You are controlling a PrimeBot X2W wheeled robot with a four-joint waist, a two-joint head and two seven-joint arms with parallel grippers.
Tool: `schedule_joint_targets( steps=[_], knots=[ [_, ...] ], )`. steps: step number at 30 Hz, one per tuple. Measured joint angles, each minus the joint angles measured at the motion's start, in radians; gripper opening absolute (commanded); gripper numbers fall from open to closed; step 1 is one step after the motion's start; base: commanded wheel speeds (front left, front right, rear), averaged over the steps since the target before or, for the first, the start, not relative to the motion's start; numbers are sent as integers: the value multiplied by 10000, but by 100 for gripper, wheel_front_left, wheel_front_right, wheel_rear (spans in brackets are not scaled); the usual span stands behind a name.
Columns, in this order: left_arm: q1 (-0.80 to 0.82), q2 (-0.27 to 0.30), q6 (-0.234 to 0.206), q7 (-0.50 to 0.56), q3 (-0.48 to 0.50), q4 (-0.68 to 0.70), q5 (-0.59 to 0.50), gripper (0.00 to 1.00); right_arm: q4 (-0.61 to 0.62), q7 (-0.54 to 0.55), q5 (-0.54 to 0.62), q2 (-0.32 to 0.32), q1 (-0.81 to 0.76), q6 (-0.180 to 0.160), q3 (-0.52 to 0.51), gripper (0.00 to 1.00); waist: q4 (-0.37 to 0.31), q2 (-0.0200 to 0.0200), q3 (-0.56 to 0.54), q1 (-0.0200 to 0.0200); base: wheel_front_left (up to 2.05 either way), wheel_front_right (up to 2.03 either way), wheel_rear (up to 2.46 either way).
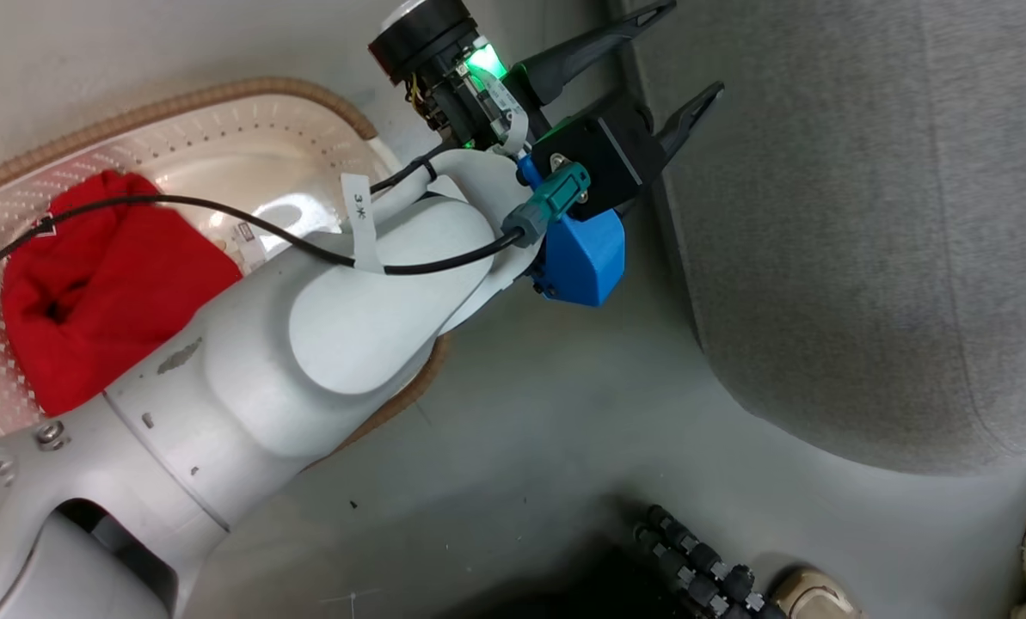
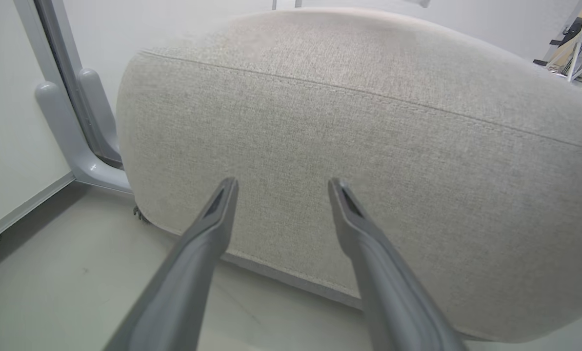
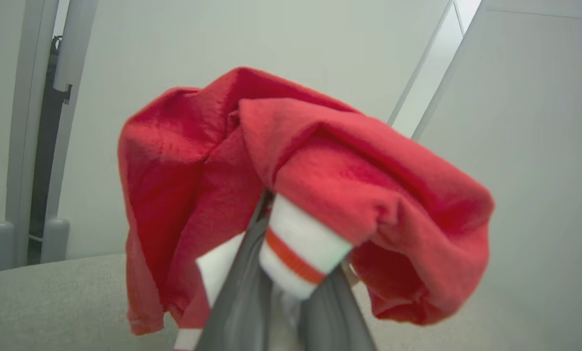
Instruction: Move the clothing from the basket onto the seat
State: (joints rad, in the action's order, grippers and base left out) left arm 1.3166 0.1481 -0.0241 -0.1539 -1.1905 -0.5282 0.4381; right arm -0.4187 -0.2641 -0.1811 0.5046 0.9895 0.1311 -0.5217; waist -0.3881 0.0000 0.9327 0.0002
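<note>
A red garment (image 1: 91, 284) lies bunched in the cream basket (image 1: 220, 93) at the left of the head view. My left arm reaches across the basket, and my left gripper (image 1: 693, 52) stands open and empty at the near edge of the grey seat (image 1: 865, 241). In the left wrist view the left gripper (image 2: 282, 181) faces the seat's side (image 2: 369, 146) just below its stitched seam. My right gripper (image 3: 278, 229) is shut on a second red garment (image 3: 330, 170) at its red-striped white cuff (image 3: 300, 253). The fabric drapes over the fingers above the seat (image 3: 37, 297).
A paper label (image 1: 242, 236) lies inside the basket. A black wheel with rollers and a person's shoes (image 1: 814, 593) are on the floor at the bottom right. Grey metal frame legs (image 2: 71, 126) stand beside the seat's corner, by a white wall.
</note>
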Motion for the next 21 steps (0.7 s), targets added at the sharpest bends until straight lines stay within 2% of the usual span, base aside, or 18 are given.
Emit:
schedule_joint_targets(
  steps=[8,16,17,18,19,21],
  knots=[
    [73,324,-169,261,-88,468,-79,100,-1317,-2,460,-623,-193,0,136,0,17,0,444,0,0,0,0],
    [128,378,-253,336,-121,696,-71,100,-1684,-2,612,-1360,-596,-2,186,0,-11,0,408,0,0,0,0],
    [128,382,-261,336,-128,709,-63,100,-1695,-2,612,-1406,-646,-2,188,37,-11,0,389,0,0,0,0],
    [128,395,-261,334,-128,721,-61,100,-1693,-2,612,-1465,-697,0,163,94,-12,0,365,0,0,0,0],
    [126,407,-261,316,-134,723,-36,100,-1676,-2,610,-1522,-739,-2,96,100,-10,0,333,-1,0,0,0],
    [113,439,-265,257,-138,715,0,100,-1530,-2,612,-1572,-908,0,35,100,-3,0,242,-1,0,0,0]
  ],
)
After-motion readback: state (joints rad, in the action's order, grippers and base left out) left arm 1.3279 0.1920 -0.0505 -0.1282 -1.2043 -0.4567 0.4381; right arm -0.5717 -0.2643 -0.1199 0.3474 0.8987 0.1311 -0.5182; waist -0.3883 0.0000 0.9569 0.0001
